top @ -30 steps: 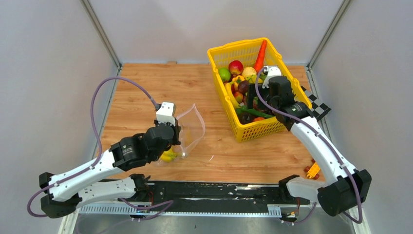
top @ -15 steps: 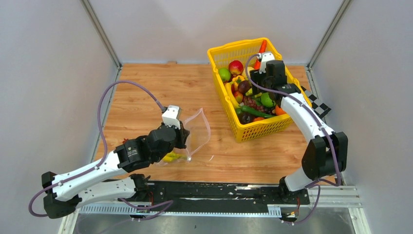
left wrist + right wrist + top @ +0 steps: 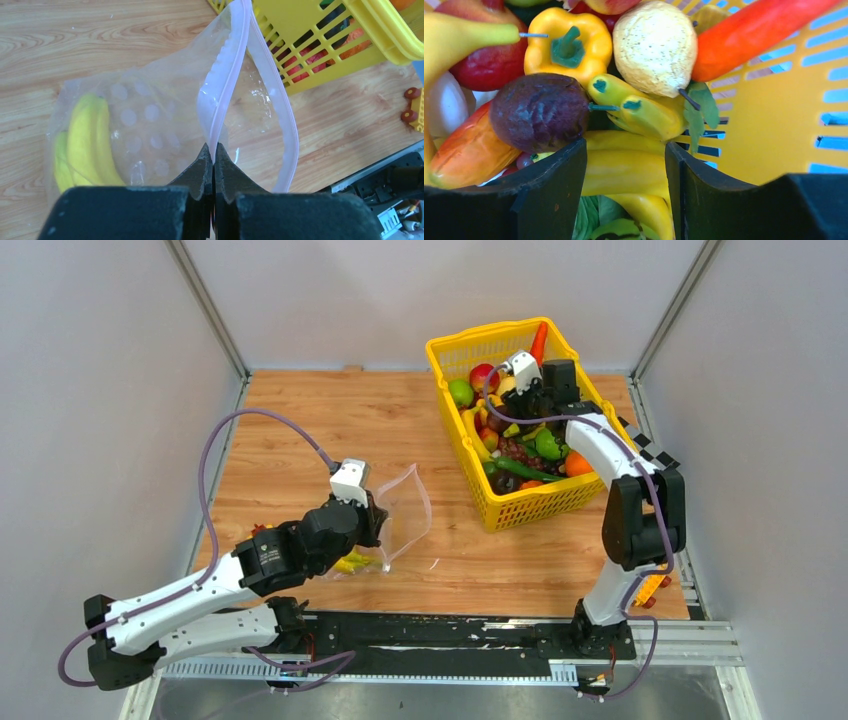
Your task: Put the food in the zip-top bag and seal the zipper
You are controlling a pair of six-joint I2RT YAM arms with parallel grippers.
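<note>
Rim of clear crinkly zip-top bag (image 3: 150,115) is pinched between left fingers (image 3: 200,170) so its mouth gapes; right fingers (image 3: 559,185) are spread astride yellow toy bananas (image 3: 624,172) for pickup.

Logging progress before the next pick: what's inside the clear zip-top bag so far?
Inside the clear plastic zip-top bag, only a bunch of yellow toy bananas shows, at its closed end. The black left claw, pinching the bag's rim, covers the bag's nearest strip.

Overhead plus wrist close-ups, basket (image 3: 490,331) shared
</note>
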